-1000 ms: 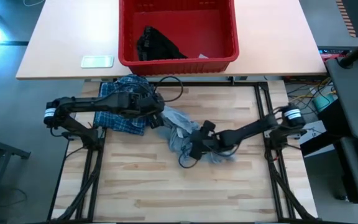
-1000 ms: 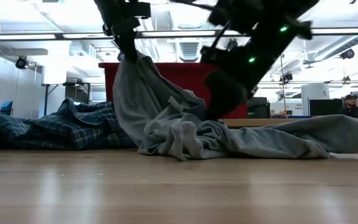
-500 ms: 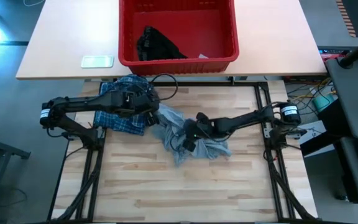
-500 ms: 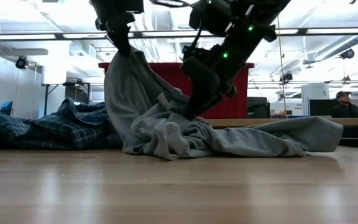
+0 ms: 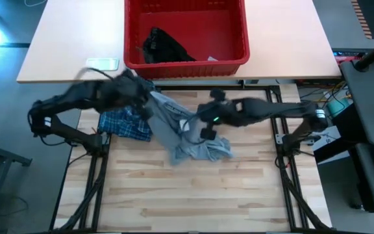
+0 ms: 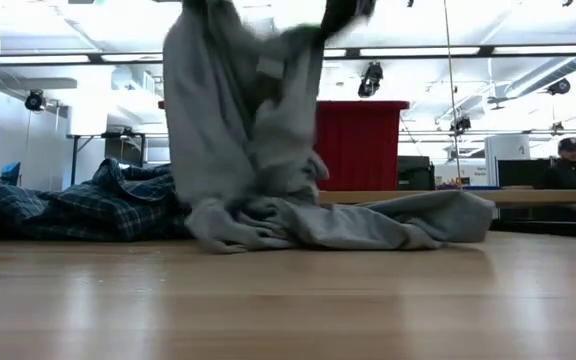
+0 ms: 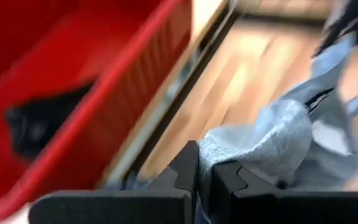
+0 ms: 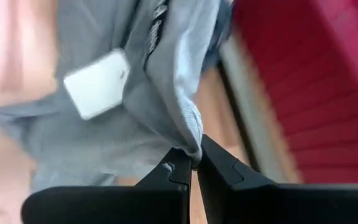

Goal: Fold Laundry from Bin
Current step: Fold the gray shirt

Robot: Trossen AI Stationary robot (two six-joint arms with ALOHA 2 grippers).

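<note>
A light grey T-shirt (image 5: 187, 133) hangs between my two raised grippers, and its lower part (image 6: 368, 222) lies bunched on the wooden table. My left gripper (image 5: 149, 99) is shut on the shirt's left upper end. My right gripper (image 5: 197, 126) is shut on its right upper part, near a white label (image 8: 98, 84). The blue-and-white plaid shirt (image 5: 125, 123) lies crumpled at the table's far left. Beyond the far edge stands the red bin (image 5: 186, 62), with a small black garment (image 5: 164, 45) lying on its floor. My left gripper pinches a bunched bit of the grey T-shirt (image 7: 229, 149) between its two shut fingers, slanting down from the table's left. The cloth runs from it toward my right gripper and hangs below. My right gripper pinches a fold of the T-shirt (image 8: 188, 140) between its shut fingers, slanting down from the table's right. The cloth hangs below it in loose folds, with its lower end on the table.
The bin sits on a lighter table (image 5: 57, 52) behind the work table, next to a small pale flat object (image 5: 101, 64). Bare wood (image 5: 187, 195) spreads across the near half of the table. A person (image 6: 568, 165) sits far back in the room.
Both grippers have risen, the right one much more and toward the far edge, having taken hold of the grey T-shirt. The shirt's upper part is lifted and spread between them. Its lower part stays on the table, drawn a little toward the left.
</note>
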